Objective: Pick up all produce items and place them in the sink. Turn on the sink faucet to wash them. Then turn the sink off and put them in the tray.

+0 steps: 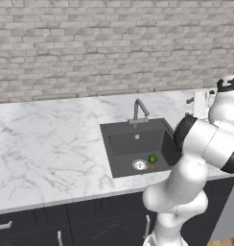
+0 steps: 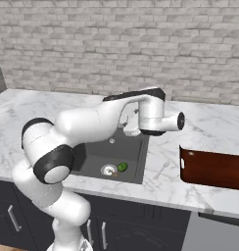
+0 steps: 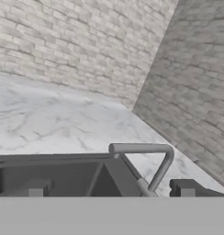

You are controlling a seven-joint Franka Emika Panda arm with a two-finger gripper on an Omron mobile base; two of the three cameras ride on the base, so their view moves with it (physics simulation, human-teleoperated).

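Both produce items already down in the dark grey rectangular sink basin, set in the white marble counter: shiny green ball-like fruit right of the round silver drain at centre frame in the left base view, small tan-brown lumpy piece just beside it, hard to make out. Same pair low in the basin at lower centre of the right base view, green fruit next to the drain. Likely dropped there for washing, so faucet next by the look of it. Thin grey metal faucet with bent neck at lower centre-right of the hand view, spout reaching left over the basin. Hand raised over the sink's back edge, facing the faucet, seemingly lined up for it. Gripper spread fully wide, one dark fingertip each side at the bottom, holding nothing, touching nothing. Flat dark reddish-brown rectangular tray waiting at right edge of the right base view.
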